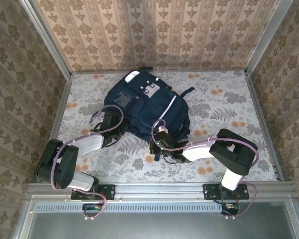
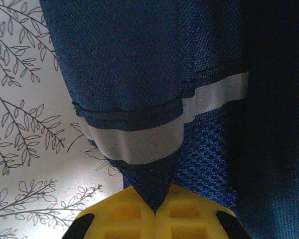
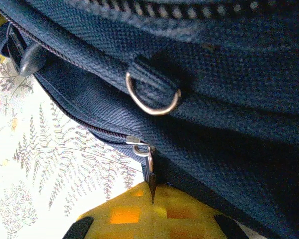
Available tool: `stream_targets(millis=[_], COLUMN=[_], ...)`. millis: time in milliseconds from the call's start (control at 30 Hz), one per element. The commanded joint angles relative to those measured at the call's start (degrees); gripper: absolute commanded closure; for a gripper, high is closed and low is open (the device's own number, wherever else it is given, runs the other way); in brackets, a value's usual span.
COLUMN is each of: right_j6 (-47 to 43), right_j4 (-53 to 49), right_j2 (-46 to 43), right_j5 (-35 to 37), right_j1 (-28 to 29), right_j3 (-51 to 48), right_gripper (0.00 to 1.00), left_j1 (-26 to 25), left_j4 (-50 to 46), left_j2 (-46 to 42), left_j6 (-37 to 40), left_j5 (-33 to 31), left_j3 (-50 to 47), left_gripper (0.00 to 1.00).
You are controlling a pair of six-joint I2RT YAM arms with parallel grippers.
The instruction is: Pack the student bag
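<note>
The student bag (image 1: 144, 102), a large dark navy backpack with a white stripe and grey patches, lies in the middle of the table. My left gripper (image 1: 110, 123) is at its left side. In the left wrist view the yellow fingers (image 2: 124, 214) of the left gripper (image 2: 155, 211) are shut on a pinched fold of the bag's navy fabric (image 2: 152, 184), just below a white stripe (image 2: 139, 142). My right gripper (image 1: 162, 136) is at the bag's near edge. The right gripper (image 3: 153, 200) is shut on the metal zipper pull (image 3: 150, 172), below a metal D-ring (image 3: 153, 97).
The floral tablecloth (image 1: 224, 114) covers the table, with free room right of the bag. Wallpapered walls (image 1: 159, 30) and a metal frame (image 1: 261, 124) enclose the table. Black straps (image 1: 96, 117) trail from the bag's left side, near the left arm.
</note>
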Motion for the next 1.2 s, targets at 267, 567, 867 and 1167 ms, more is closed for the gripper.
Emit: stream_targets(millis=[267, 567, 867, 1167], right_j6=[-9.4, -14.1, 1.1, 12.8], right_j4=[-7.3, -10.1, -11.6, -23.9], right_j2=[-10.3, -12.1, -7.1, -2.1], right_j5=[5.1, -1.3, -2.8, 7.0], right_j1=[-2.1, -3.5, -0.8, 3.1], right_j3=[-3.7, -3.2, 2.9, 10.6], right_gripper=[1.0, 0.97, 0.63, 0.63], left_j1=[0.0, -0.1, -0.1, -0.1], left_j4=[-1.2, -0.7, -1.2, -1.3], left_j2=[1.3, 2.4, 1.6, 1.3], left_j6=[0.2, -0.5, -0.4, -0.5], left_j5=[0.0, 0.6, 0.1, 0.1], left_j3=[1.5, 1.8, 1.6, 1.7], left_gripper=[1.0, 1.0, 1.0, 1.0])
